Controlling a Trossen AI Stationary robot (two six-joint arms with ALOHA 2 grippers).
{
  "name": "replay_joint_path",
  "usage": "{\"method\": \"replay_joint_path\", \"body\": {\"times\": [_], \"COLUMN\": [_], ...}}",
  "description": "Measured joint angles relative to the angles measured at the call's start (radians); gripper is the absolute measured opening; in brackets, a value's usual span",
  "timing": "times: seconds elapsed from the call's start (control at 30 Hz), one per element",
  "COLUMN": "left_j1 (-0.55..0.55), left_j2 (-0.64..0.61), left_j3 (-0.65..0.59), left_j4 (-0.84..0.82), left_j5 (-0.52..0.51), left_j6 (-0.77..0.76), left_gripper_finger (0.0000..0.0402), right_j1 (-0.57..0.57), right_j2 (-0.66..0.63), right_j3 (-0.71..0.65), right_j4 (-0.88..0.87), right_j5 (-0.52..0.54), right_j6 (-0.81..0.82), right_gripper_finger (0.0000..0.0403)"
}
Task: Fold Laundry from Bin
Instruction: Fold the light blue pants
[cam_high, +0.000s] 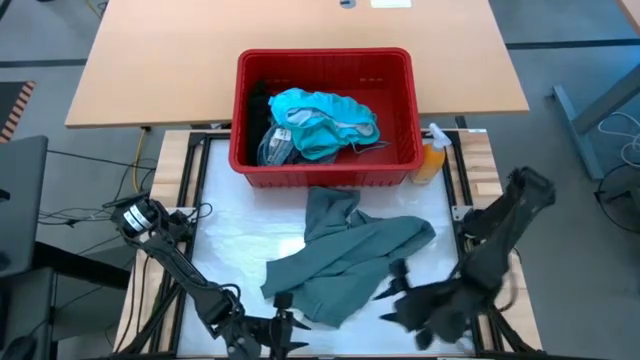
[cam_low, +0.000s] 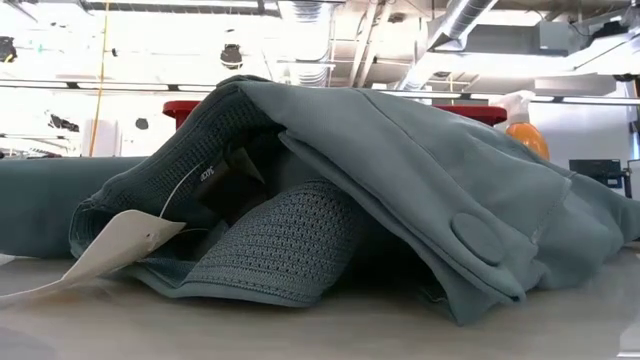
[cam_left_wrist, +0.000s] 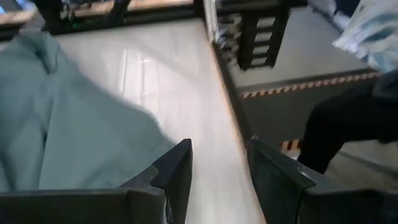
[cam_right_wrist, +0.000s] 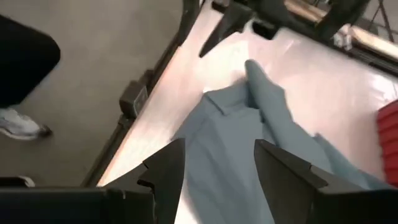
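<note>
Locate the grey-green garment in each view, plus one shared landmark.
High: grey-green garment, table centre, below the red bin.
Low: fills the foreground.
Left wrist: at the picture's left.
Right wrist: centre, beyond the fingers.
Landmark: red bin, also in low and right wrist.

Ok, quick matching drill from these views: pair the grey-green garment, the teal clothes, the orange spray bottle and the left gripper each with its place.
Things:
1. grey-green garment
2. teal clothes
3. orange spray bottle
4. left gripper

Places:
A. inside the red bin
B. by the bin's right corner
C. spread on the white table top, in front of the bin
D. at the table's near edge, beside the garment's hem, jaws open

Pairs: 1-C, 2-A, 3-B, 4-D
</note>
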Motion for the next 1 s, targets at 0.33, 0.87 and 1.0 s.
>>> {"method": "replay_joint_path", "body": {"times": [0.33,0.87,1.0], "left_j1": [-0.005,0.002,0.003], "left_j2": [0.000,0.000,0.000], "left_j3": [-0.035,-0.035,-0.035], "left_j4": [-0.165,-0.214,-0.214], "left_j5": [0.025,0.000,-0.002], "left_j6": [-0.047,-0.065,-0.032], "left_gripper_finger": [0.0146,0.0146,0.0146], "right_j1": [-0.030,-0.042,-0.048], "right_j2": [0.377,0.632,0.679], "right_j3": [0.031,0.119,0.117], "right_j4": [0.232,0.101,0.100], "right_j5": [-0.065,0.076,0.224], "right_j6": [-0.115,-0.376,-0.402], "right_gripper_finger": [0.0219,0.0219,0.0219]}}
